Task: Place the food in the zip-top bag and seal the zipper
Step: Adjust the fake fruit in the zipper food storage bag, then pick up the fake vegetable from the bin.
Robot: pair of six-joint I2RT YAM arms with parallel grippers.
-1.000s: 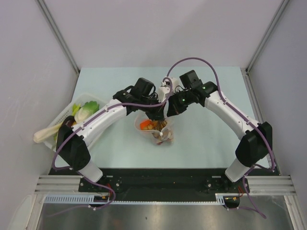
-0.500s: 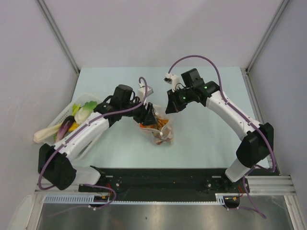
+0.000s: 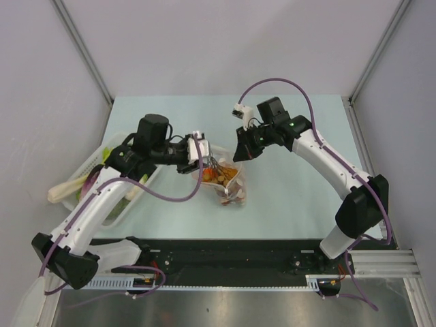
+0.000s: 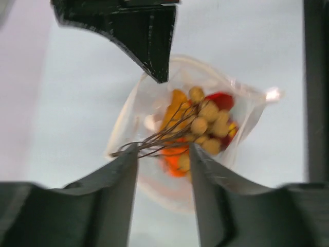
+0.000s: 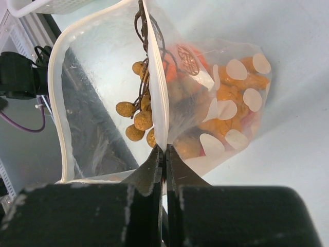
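Clear, dotted zip-top bag [image 5: 229, 105] – round tan food [image 5: 143, 120] inside.

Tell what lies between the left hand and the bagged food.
Thin brown stems of the tan cluster run up to the open left hand; the left wrist view shows it.

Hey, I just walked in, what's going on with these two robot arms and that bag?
The right gripper is pinched shut on the rim of the clear bag, holding its mouth open. The left gripper hangs open over that mouth, with the wiry stems of a tan toy bunch lying between its fingers. Orange toy food sits inside too. The zipper is not sealed. A pale toy vegetable pokes out of the white tray.
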